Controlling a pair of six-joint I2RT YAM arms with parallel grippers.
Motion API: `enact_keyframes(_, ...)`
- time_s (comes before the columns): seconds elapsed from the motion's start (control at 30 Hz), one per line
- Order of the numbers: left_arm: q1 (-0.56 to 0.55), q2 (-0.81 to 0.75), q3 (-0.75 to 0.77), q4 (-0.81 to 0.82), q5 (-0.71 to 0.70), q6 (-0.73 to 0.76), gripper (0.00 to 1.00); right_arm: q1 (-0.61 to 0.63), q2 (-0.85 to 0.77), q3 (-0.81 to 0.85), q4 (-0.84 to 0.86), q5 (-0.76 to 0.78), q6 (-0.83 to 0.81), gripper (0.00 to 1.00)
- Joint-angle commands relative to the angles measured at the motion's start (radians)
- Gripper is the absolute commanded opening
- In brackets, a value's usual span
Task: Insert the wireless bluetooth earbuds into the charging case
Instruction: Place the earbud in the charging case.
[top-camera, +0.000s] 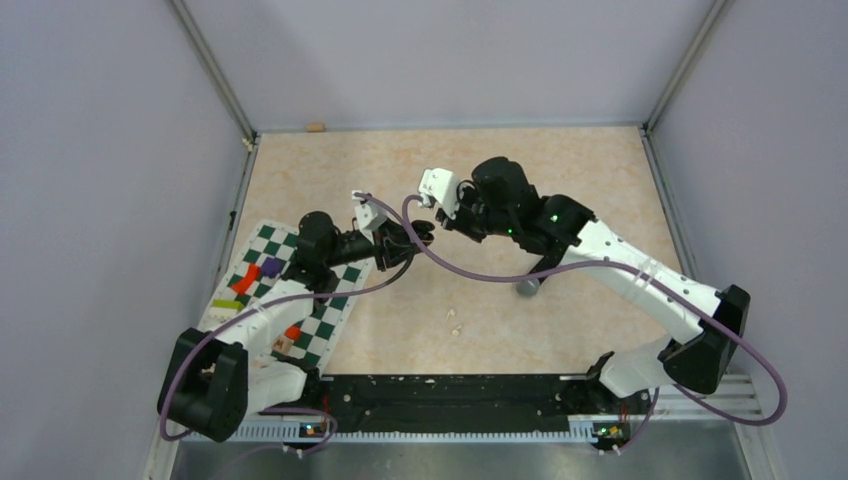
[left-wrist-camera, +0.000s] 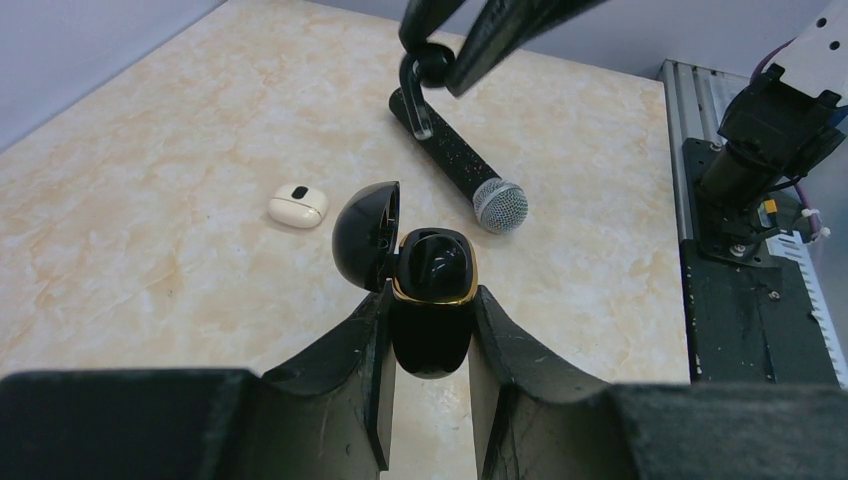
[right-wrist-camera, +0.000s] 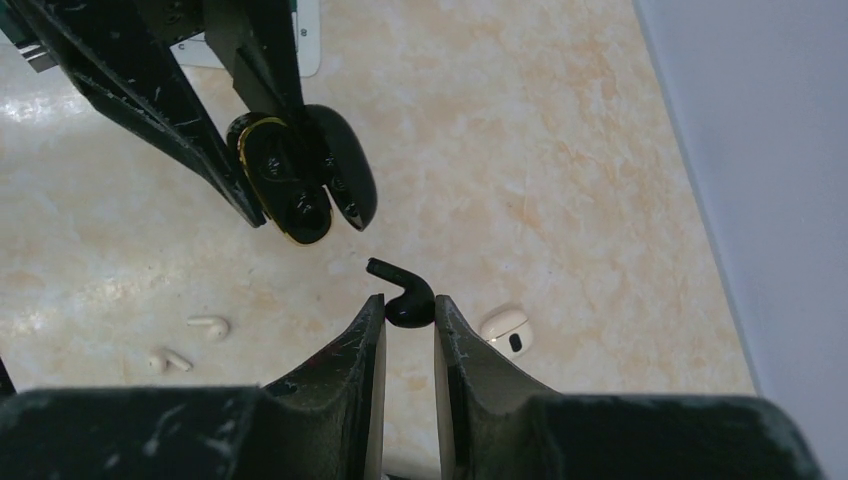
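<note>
Squeezing the open black charging case (left-wrist-camera: 432, 275) in the left gripper (left-wrist-camera: 430, 330), bottom middle, to steady it. Pinching a black earbud (right-wrist-camera: 404, 296) in the right gripper (right-wrist-camera: 408, 318), mid-frame, ready to drop in.

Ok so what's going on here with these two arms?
The left arm's jaws grip an open black charging case, lid swung back. The right arm's jaws pinch a black earbud close to it, not yet in. Two white earbuds, a white case and a microphone lie on the table.
</note>
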Motion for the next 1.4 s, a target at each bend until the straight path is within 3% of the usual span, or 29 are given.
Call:
enact_keyframes(0.0, -0.003, -0.006, -0.007, 0.096, 0.002, -0.025, 0.00, 0.040, -0.017, 0.000, 0.037, 0.033, -0.008, 0.17)
enact_keyframes(0.3, -0.002, -0.005, -0.007, 0.091, 0.001, -0.027, 0.00, 0.095, 0.002, 0.006, 0.030, 0.036, -0.018, 0.17)
enact_keyframes(0.9, -0.001, -0.010, -0.006, 0.100, 0.015, -0.051, 0.00, 0.153, 0.057, 0.003, 0.085, 0.187, -0.045, 0.16)
enact_keyframes(1.37, 0.007, -0.019, -0.008, 0.120, 0.013, -0.077, 0.00, 0.172, 0.052, -0.033, 0.085, 0.182, -0.069, 0.16)
